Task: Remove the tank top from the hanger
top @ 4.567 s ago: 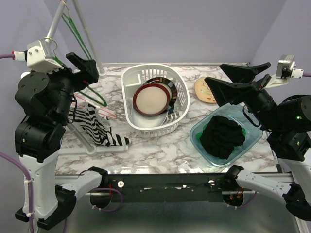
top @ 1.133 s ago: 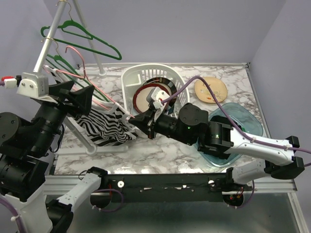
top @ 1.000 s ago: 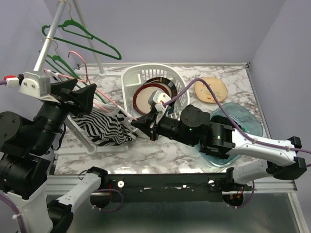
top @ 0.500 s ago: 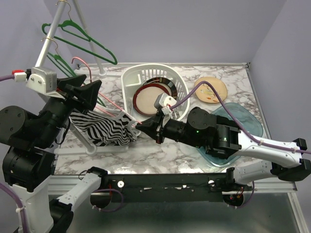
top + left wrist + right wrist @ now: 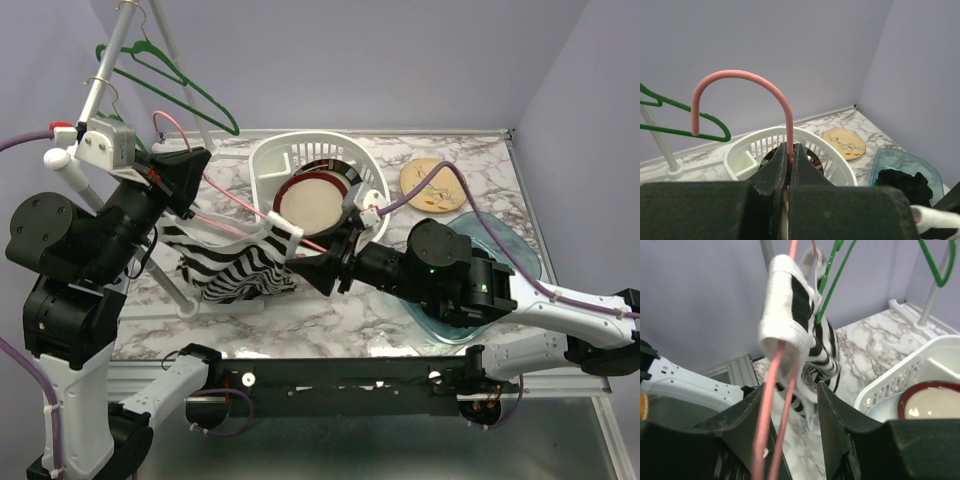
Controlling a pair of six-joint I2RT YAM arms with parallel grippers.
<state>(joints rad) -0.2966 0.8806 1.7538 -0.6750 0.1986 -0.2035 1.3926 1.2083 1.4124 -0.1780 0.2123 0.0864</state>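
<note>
A black-and-white striped tank top point(image 5: 235, 272) hangs from a pink hanger point(image 5: 240, 205), its strap point(image 5: 785, 310) still wrapped over the hanger's right end. My left gripper point(image 5: 188, 168) is shut on the hanger's neck just below the pink hook point(image 5: 740, 76). In the left wrist view the stem is pinched between the jaws, with the left gripper point(image 5: 790, 149) at the pinch. My right gripper point(image 5: 312, 262) is open at the hanger's right end. In the right wrist view the pink rods point(image 5: 771, 420) pass loosely between the spread fingers of the right gripper point(image 5: 790, 390).
A white basket point(image 5: 372, 200) holding dishes stands behind the right gripper. Right of it lie a tan plate point(image 5: 432, 182) and a teal tub point(image 5: 522, 252) with black cloth. Green hangers point(image 5: 185, 82) hang on the rack pole point(image 5: 100, 75) at the far left.
The left gripper has shut on the hanger's neck. The right gripper has opened, letting go of the hanger's end and the strap.
</note>
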